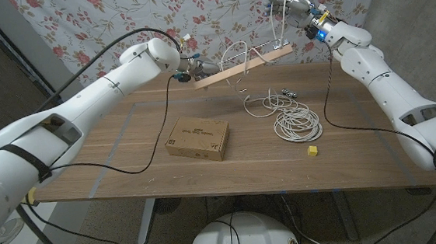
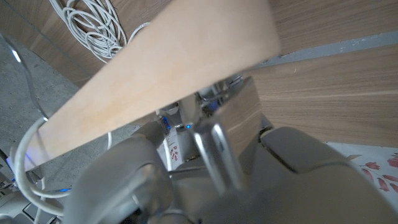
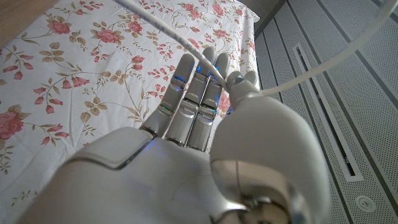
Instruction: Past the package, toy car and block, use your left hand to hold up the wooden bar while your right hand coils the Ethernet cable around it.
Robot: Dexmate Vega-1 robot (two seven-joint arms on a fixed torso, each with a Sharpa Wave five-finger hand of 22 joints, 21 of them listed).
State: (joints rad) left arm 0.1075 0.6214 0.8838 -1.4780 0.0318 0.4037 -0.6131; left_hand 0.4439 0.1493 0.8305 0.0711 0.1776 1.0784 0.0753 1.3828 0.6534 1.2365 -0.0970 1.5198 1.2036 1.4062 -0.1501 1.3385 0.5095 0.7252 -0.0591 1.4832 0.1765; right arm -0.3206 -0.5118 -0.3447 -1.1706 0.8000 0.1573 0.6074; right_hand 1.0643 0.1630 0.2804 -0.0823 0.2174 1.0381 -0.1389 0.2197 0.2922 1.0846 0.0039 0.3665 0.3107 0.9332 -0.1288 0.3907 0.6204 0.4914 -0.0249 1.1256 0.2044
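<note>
From the head view the left hand (image 1: 186,68) grips a pale wooden bar (image 1: 242,65) aloft (white Ethernet cable (image 1: 296,122) looped over it, rest coiled on the table (image 1: 127,160)), the left wrist view shows its smooth plank face, and in the right wrist view the right hand (image 3: 205,124) pinches the cable.

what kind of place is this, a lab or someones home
Likely a robot test lab, not a home: a floral sheet hung as backdrop, a bare wooden table, and grey panelled walls.
</note>
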